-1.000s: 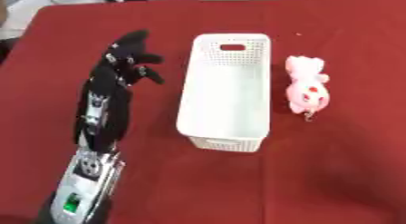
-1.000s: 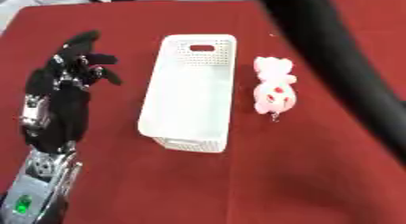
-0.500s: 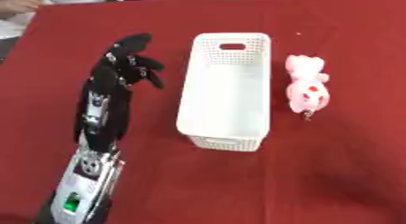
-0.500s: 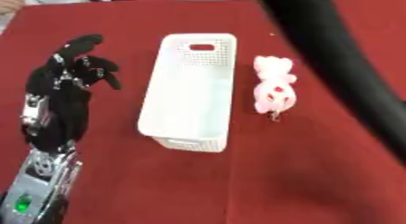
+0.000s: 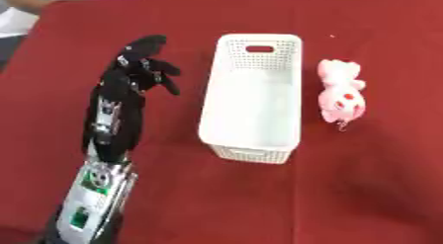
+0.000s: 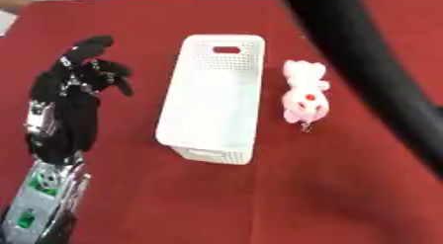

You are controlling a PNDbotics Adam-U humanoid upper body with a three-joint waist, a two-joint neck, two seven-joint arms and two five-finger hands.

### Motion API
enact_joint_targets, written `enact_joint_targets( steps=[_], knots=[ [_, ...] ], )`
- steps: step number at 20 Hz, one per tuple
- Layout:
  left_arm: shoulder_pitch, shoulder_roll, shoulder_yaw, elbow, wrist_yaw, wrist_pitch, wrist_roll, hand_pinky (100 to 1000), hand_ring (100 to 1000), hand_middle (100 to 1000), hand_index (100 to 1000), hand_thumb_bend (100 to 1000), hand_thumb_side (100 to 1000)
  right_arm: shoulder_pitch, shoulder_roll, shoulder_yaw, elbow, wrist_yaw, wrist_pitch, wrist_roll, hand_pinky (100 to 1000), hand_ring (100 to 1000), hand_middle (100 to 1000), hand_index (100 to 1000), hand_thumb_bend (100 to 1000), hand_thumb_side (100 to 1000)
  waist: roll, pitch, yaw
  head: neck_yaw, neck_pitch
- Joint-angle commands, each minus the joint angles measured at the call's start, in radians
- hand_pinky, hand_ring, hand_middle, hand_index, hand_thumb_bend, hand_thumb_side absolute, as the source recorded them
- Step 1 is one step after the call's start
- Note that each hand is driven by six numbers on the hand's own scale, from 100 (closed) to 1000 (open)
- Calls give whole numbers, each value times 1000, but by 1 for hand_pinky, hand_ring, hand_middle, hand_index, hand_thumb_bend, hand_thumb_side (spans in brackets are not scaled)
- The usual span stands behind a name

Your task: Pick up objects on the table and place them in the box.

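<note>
Your left hand point(image 5: 138, 72) hovers at nine o'clock of the white box point(image 5: 252, 97) with fingers loosely curled around nothing, while the pink plush toy point(image 5: 341, 96) lies on the red table point(image 5: 346, 188) just beside the box at three o'clock, and the dark blurred bar in the right eye view is probably a cable or strap close to the lens.

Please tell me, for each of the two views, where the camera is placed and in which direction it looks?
Left eye view: in the head, looking down at the red table; the left hand and forearm enter from lower left.
Right eye view: beside it, same downward look; a blurred black bar crosses the upper right, close to the lens.
Both share the white basket, empty, and the pink plush toy right of it.
</note>
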State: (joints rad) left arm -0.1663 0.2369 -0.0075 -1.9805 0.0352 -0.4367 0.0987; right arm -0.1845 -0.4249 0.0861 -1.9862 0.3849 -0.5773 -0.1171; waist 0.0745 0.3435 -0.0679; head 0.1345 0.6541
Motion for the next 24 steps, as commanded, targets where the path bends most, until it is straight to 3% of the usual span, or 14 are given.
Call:
enact_joint_targets(
  steps=[1, 2, 7, 8, 9, 11, 16, 18, 21, 23, 24],
  knots=[
    [1, 24, 1, -20, -7, 1, -5, 376, 587, 760, 777, 119, 936, -15, -106, 5, -14, 76, 31, 31, 646, 803, 859, 854, 210, 906, -7, -24, -3, -68, -19],
    [2, 25, 1, -20, -7, 1, -6, 373, 586, 760, 777, 119, 936, -21, -141, 8, -14, 103, 41, 36, 652, 808, 852, 858, 156, 796, -8, -25, -3, -86, -24],
    [5, 30, 0, -20, -9, 3, -9, 369, 583, 757, 776, 119, 937, -32, -310, 33, -14, 265, 109, 87, 697, 848, 890, 888, 215, 822, -14, -26, -6, -133, -45],
    [6, 30, 0, -20, -9, 4, -10, 368, 582, 756, 776, 119, 938, -34, -331, 40, -14, 288, 117, 93, 697, 848, 886, 888, 203, 742, -14, -26, -7, -139, -48],
    [7, 31, 0, -20, -9, 5, -11, 367, 580, 755, 775, 119, 939, -38, -361, 48, -14, 312, 123, 102, 697, 847, 890, 887, 239, 813, -15, -26, -8, -149, -52],
    [10, 31, -1, -20, -10, 6, -13, 365, 578, 754, 775, 119, 940, -50, -401, 62, -14, 346, 138, 118, 694, 844, 892, 885, 244, 810, -15, -26, -8, -166, -58],
    [12, 30, -4, -20, -9, 8, -19, 362, 572, 749, 774, 118, 940, -110, -420, 96, -14, 383, 219, 197, 697, 850, 902, 889, 263, 821, -12, -26, -6, -177, -59],
    [10, 30, -4, -20, -9, 8, -21, 362, 572, 749, 774, 118, 939, -147, -409, 111, -14, 377, 248, 234, 698, 850, 903, 890, 220, 839, -12, -27, -1, -179, -59],
    [9, 29, -5, -20, -8, 8, -23, 361, 570, 748, 774, 118, 940, -187, -393, 126, -14, 346, 259, 258, 697, 845, 902, 928, 208, 838, -11, -27, 4, -175, -59],
    [10, 29, -5, -20, -8, 10, -25, 361, 570, 748, 774, 117, 939, -208, -390, 129, -14, 318, 258, 257, 698, 851, 903, 963, 304, 767, -10, -28, 4, -165, -53],
    [11, 29, -4, -20, -9, 10, -25, 361, 571, 748, 774, 121, 953, -216, -392, 128, -14, 301, 259, 253, 699, 852, 903, 964, 169, 815, -10, -29, 3, -158, -49]
  ],
)
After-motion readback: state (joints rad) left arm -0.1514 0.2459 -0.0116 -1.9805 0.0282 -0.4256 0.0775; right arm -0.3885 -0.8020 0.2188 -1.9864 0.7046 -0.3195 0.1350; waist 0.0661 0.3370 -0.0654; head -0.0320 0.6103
